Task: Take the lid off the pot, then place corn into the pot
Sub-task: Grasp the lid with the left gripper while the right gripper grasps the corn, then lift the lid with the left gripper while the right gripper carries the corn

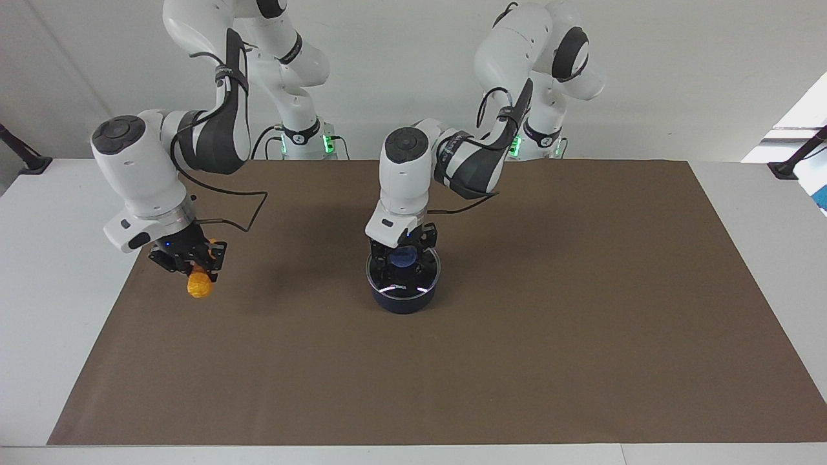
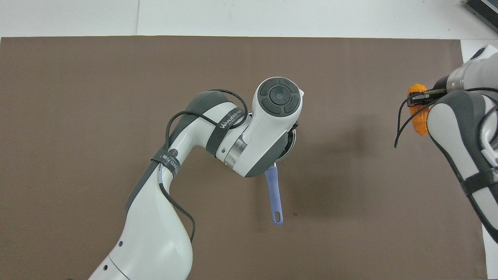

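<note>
The navy pot [image 1: 404, 298] stands mid-mat, and its blue handle [image 2: 274, 194] points toward the robots. The glass lid [image 1: 404, 279] sits on the pot. My left gripper [image 1: 403, 257] is down on the lid, starting to close around its blue knob. In the overhead view the left wrist hides the gripper and most of the lid [image 2: 292, 144]. My right gripper [image 1: 188, 263] is shut on the orange corn [image 1: 199, 285]. It holds the corn in the air over the mat's edge at the right arm's end. The overhead view also shows the corn [image 2: 419, 116] in that gripper [image 2: 415, 99].
The brown mat [image 1: 517, 361] covers most of the white table [image 1: 39, 271]. A black cable loops from the right wrist [image 1: 252, 206].
</note>
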You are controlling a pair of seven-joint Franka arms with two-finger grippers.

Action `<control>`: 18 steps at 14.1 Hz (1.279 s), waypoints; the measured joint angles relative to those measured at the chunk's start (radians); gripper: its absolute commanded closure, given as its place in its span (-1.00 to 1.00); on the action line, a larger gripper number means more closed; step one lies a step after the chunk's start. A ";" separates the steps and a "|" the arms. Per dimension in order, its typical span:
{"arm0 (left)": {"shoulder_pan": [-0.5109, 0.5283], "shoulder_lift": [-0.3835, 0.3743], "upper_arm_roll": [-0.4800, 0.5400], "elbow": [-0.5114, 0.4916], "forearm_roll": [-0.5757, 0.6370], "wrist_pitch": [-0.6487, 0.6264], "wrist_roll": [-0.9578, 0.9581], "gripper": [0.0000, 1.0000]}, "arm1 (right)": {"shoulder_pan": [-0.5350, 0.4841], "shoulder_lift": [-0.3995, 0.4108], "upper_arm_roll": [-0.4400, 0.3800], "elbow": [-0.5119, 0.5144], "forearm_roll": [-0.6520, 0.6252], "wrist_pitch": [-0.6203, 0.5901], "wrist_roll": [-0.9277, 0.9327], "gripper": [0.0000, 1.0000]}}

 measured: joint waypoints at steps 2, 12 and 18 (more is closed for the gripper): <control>-0.001 0.000 -0.001 0.001 0.002 -0.004 0.000 1.00 | 0.003 -0.003 0.000 0.000 0.008 -0.009 0.000 1.00; 0.015 -0.043 0.017 0.022 0.002 -0.021 0.000 1.00 | 0.019 -0.180 0.004 0.044 0.011 -0.287 0.000 1.00; 0.121 -0.129 0.024 -0.015 -0.003 -0.040 0.210 1.00 | 0.163 -0.218 0.007 0.042 -0.007 -0.343 0.136 1.00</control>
